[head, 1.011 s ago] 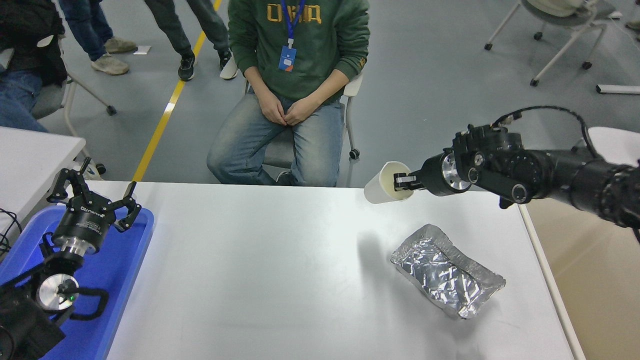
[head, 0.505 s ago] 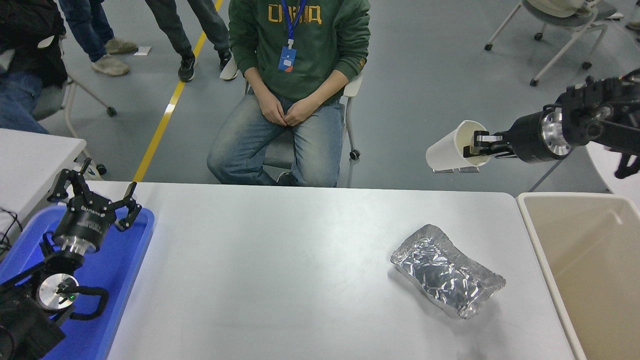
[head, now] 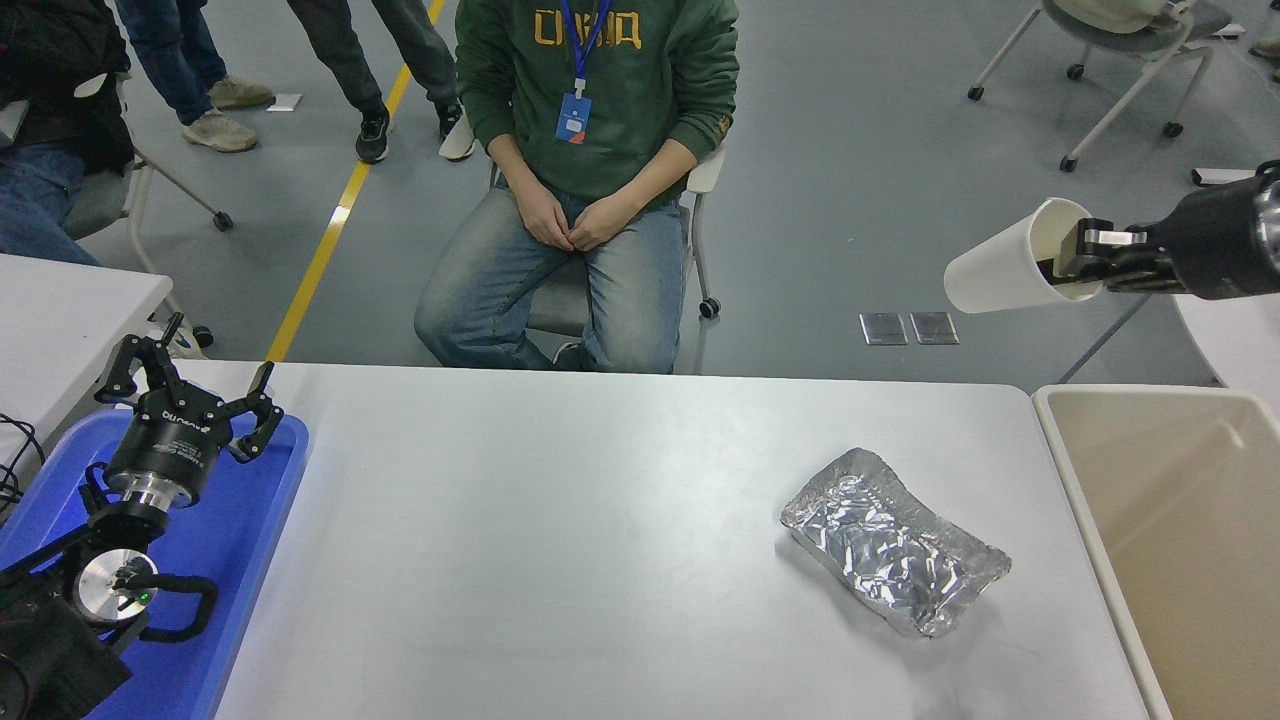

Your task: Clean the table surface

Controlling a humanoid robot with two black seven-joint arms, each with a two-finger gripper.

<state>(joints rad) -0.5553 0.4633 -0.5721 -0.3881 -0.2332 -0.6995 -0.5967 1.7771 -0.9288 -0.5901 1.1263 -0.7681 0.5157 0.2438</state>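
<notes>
The right gripper reaches in from the right edge, high above the floor beyond the tabletop's far right corner, and its fingers are pinched onto the rim of a white paper cup, one finger inside the mouth, one outside. The cup lies on its side in the air, base pointing left, tapered, smooth and matte. It hangs beyond the far rim of the beige bin, not clearly over it, so a release here could send it to the floor rather than into the bin. The hold is on one thin wall only; paper that light can buckle or slide out of a rim pinch if the arm swings sharply.

The table surface stretches wide and white across the middle, smooth, matte, rounded at its far right corner. One item is left on it: a crumpled foil pouch near the right edge, shiny, creased all over, with flat sealed ends. That one looks tricky in prospect, since thin foil deforms under a squeeze and its low shape offers little to grab.

Off at the near left corner sits the blue tray, glossy plastic with a raised lip, and above it the left gripper is parked, its fingers spread wide and holding nothing. A person sits at the far side with hands clasped, well clear of both arms.
</notes>
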